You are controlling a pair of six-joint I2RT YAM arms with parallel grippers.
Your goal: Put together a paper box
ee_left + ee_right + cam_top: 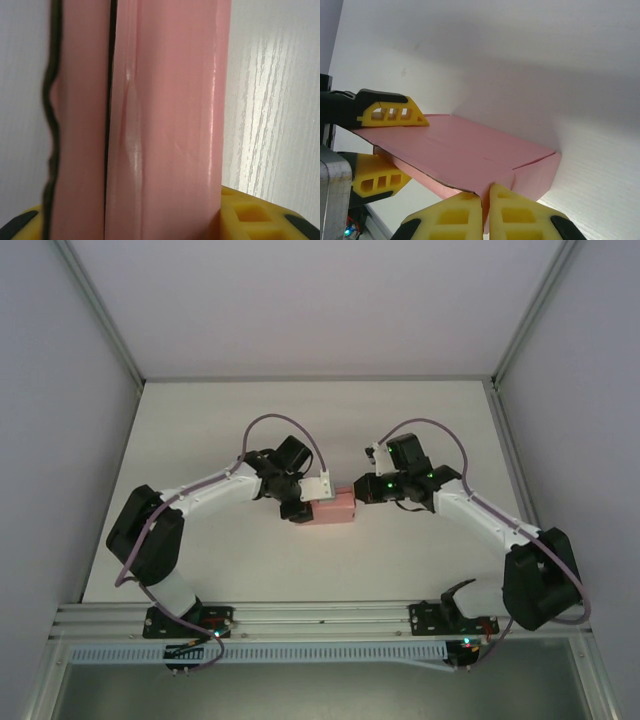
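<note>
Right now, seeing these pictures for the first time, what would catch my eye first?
The pink box at the middle of the white table is the one spot of colour, and the two arms meet on it from either side. In the right wrist view, the left gripper clamps its far end with yellow fingers above and below. The right gripper pinches the near corner.

probably a lab robot cell, white walls [50, 390], aluminium rail [320, 616]
</note>
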